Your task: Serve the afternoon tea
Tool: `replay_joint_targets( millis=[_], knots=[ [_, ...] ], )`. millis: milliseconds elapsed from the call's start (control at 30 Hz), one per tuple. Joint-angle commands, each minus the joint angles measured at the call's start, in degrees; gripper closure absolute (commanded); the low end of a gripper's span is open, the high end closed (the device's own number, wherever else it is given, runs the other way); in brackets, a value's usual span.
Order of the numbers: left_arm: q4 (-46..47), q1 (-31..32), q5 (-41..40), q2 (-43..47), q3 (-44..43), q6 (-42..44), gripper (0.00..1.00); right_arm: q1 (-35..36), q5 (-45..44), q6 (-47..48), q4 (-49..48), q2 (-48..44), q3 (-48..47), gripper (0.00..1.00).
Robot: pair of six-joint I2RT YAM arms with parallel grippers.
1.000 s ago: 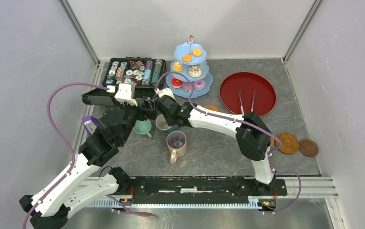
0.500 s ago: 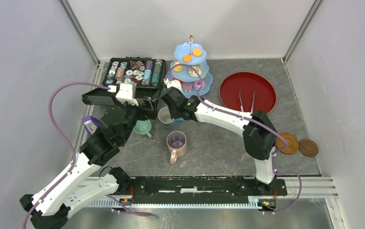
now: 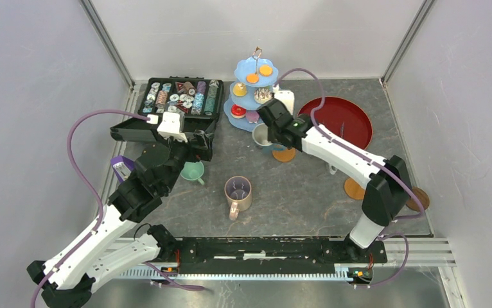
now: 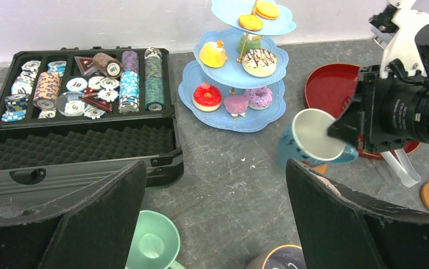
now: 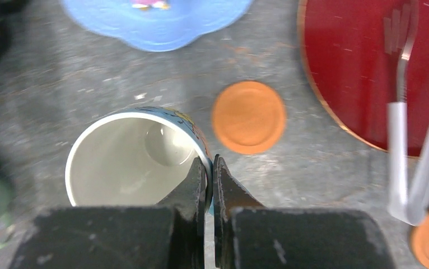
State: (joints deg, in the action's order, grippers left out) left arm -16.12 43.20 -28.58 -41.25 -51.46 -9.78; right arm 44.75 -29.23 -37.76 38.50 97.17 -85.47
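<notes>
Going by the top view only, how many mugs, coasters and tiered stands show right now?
Mugs: 3 (mint green mug, pink-purple mug, white-and-blue mug)
Coasters: 3 (orange coaster, half-hidden coaster, dark brown coaster)
Tiered stands: 1 (pale-blue stand)
Total: 7

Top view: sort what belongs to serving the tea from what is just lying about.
Tea service: white-and-blue mug, mint mug, pink mug, coasters, tiered stand, pastries, metal tongs.
Lying about: black chip case.
</notes>
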Motion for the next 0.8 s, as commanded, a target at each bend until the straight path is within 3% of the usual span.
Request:
replay_joint_targets(
  millis=[0,300,767],
  knots=[
    [1.9,0.0,-0.5,-0.1,-0.2,0.2,0.0,-4.6,-3.0,0.6,-1.4,-3.5,3.6,1.0],
    [1.9,0.0,-0.4,-0.2,-0.2,0.2,0.0,-9.9,-2.2,3.8,-3.0,-0.9,5.5,1.0],
    [1.7,0.0,-0.2,-0.9,-0.4,0.3,0.0,-11.1,-1.3,3.8,-5.6,3.8,6.6,1.0]
  ],
)
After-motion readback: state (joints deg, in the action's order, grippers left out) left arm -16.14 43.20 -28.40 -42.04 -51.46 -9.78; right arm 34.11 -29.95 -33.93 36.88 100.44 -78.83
